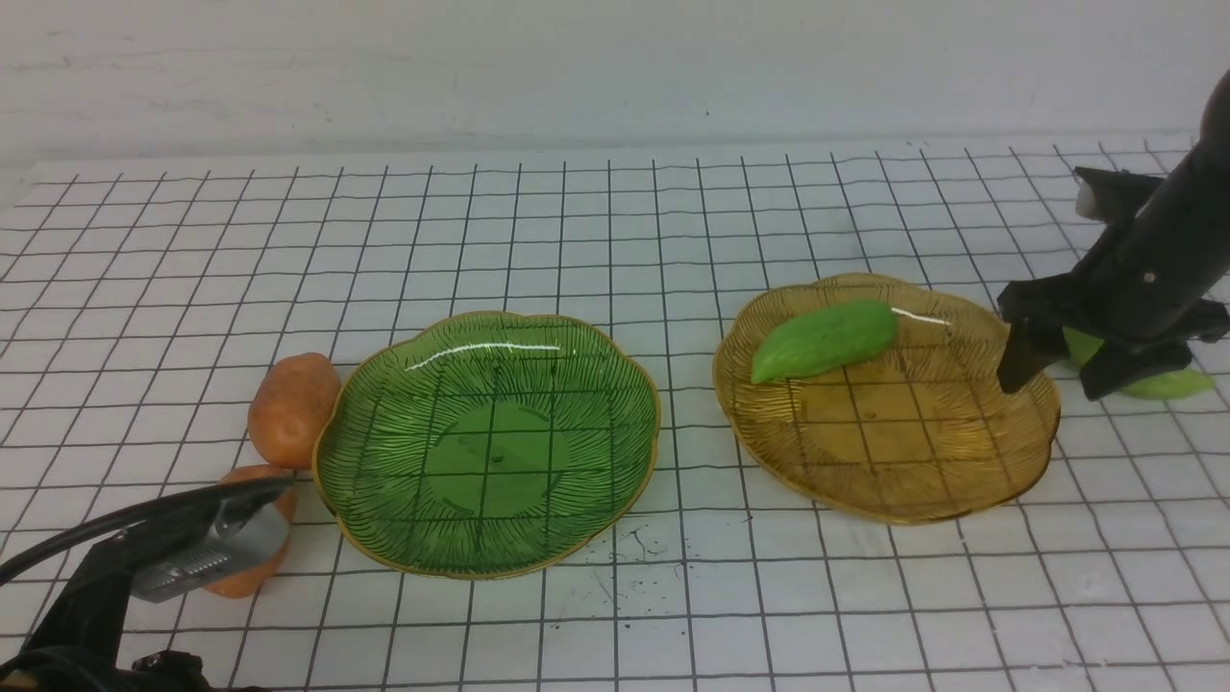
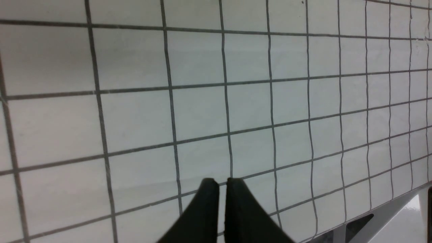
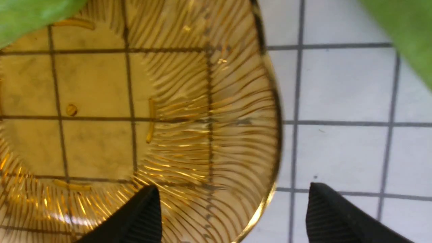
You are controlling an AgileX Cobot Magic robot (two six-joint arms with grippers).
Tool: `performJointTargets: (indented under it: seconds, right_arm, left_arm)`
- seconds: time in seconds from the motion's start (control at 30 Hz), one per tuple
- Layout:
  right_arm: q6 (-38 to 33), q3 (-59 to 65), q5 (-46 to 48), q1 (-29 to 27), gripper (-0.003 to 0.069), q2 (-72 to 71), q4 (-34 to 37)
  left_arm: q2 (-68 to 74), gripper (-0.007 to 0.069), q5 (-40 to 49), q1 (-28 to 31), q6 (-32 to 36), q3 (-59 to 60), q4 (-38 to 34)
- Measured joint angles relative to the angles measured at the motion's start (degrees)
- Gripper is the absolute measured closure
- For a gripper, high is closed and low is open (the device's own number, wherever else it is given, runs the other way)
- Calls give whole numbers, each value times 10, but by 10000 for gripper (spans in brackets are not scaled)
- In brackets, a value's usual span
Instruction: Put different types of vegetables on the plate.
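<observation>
In the front view I count 1 of the 4 vegetables plated: a green gourd (image 1: 824, 340) lies in the amber plate (image 1: 884, 461), toward its far left side, its long axis running from near left to far right. The 2nd gourd (image 1: 1168, 383) is on the desk (image 1: 740, 596) just beyond that plate's right side, partly hidden behind my right claw (image 1: 1052, 380); as far as I can make out past my fingers, it slants from far left to near right. The 2 potatoes also wait on the desk, left of the green plate (image 1: 485, 461), which holds nothing: the farther potato (image 1: 294, 410) points mostly away from me, tilted a little to the right, and the nearer one (image 1: 252, 567), partly covered by my left claw (image 1: 279, 485), seems to run roughly the same way. So I judge 3 are left, the potatoes probably meant for the green plate. In the left wrist view, the fingers of my left claw are together with nothing between them, over bare grid. In the right wrist view, my right claw's fingers stand wide apart, holding nothing; the plated gourd and the loose one each show only in part, the loose one's edge running diagonally.
</observation>
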Motion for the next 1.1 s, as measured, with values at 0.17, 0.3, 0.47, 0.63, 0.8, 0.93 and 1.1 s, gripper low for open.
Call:
performJointTargets:
  seconds: [0.17,0.3,0.47,0.63,0.8,0.93,1.1]
  right_arm:
    - [4,-6,-2,0,156,0,-20]
    - [9,-7,-13,0,308,0,-65]
    - [36,-8,-27,0,592,1,-161]
    - [48,-8,-51,1,671,31,-130]
    - [17,-8,-51,12,673,52,-71]
    - [-5,-8,-28,23,673,52,-39]
    - [-19,-8,41,28,673,52,-31]
  left_arm:
    - [0,611,0,0,0,0,0]
    - [0,611,0,0,0,0,0]
    - [0,611,0,0,0,0,0]
    - [0,611,0,0,0,0,0]
    - [0,611,0,0,0,0,0]
    - [0,611,0,0,0,0,1]
    - [0,611,0,0,0,0,1]
